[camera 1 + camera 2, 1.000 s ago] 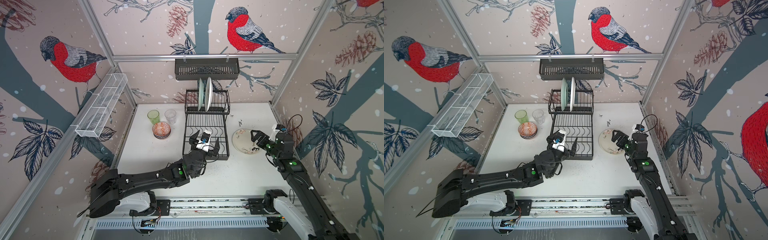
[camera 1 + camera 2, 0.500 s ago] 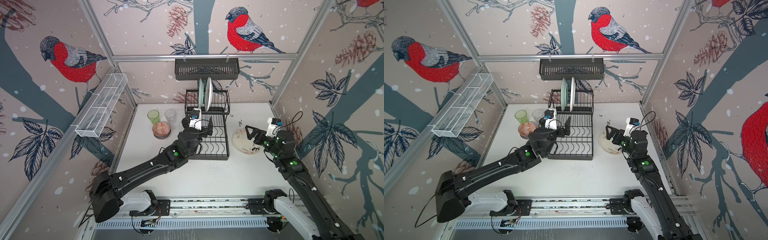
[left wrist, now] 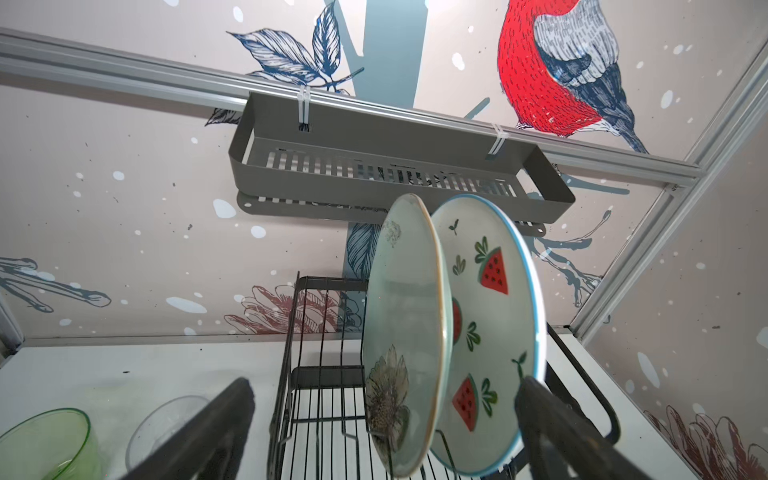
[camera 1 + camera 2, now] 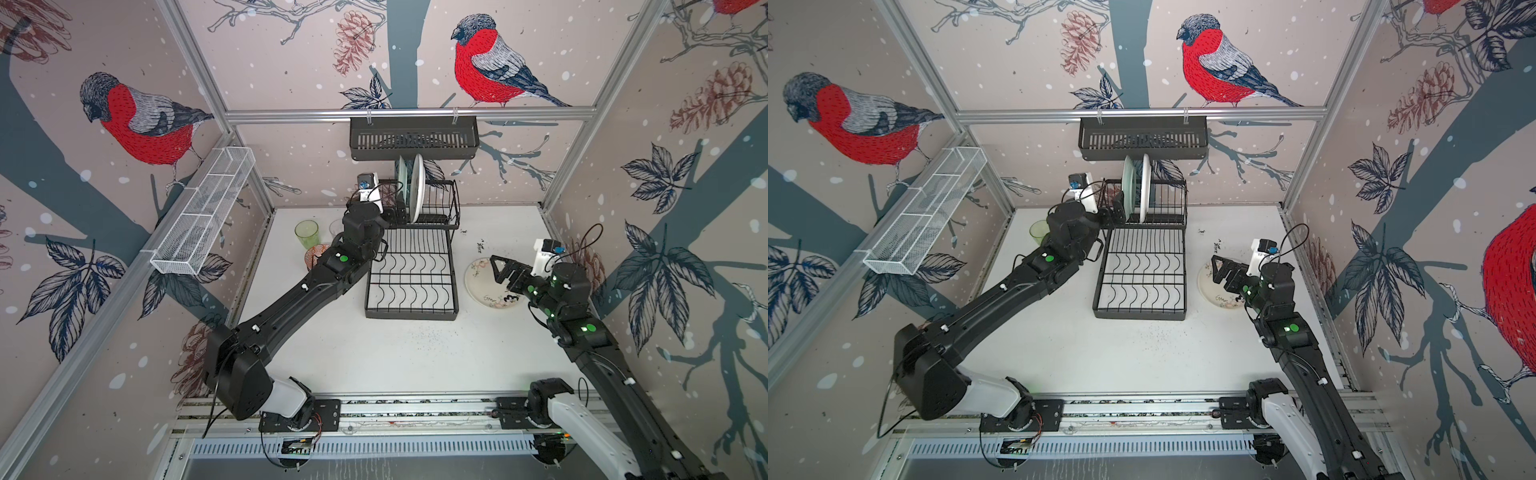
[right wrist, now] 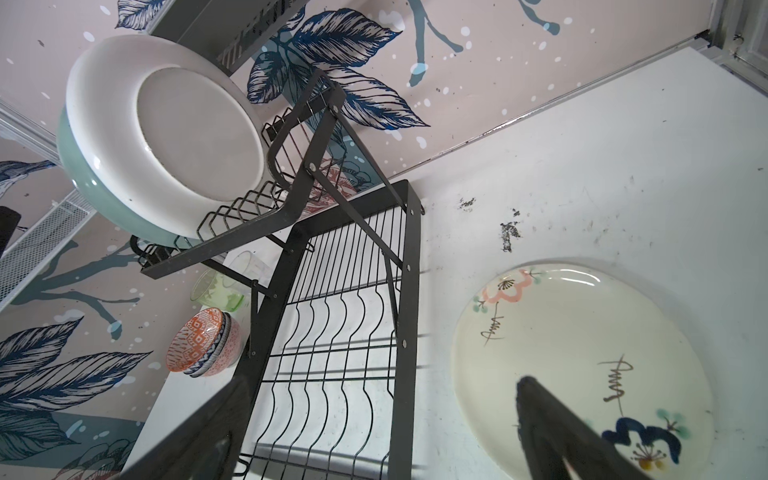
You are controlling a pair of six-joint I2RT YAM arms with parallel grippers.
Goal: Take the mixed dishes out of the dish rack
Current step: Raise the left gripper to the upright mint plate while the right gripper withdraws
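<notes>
Top views, step: unloading the last plates. The mint plate (image 4: pixel 401 183) and watermelon plate (image 4: pixel 418 189) stand upright in the upper tier of the dish rack (image 4: pixel 409 314), at the far edge of the surface (image 4: pixel 374 353). The rack's lower grid is bare.
Top views, left tool (image 4: pixel 395 211): spread, just beside the mint plate.
Left wrist, next move: both plates lie ahead between the fingers (image 3: pixel 224 415). It probably calls for advancing, pinching the mint rim alone, then lifting straight up.
Right wrist, right tool (image 5: pixel 384 382): spread and empty, above the painted plate (image 5: pixel 561 332), which lies flat near the right edge.
</notes>
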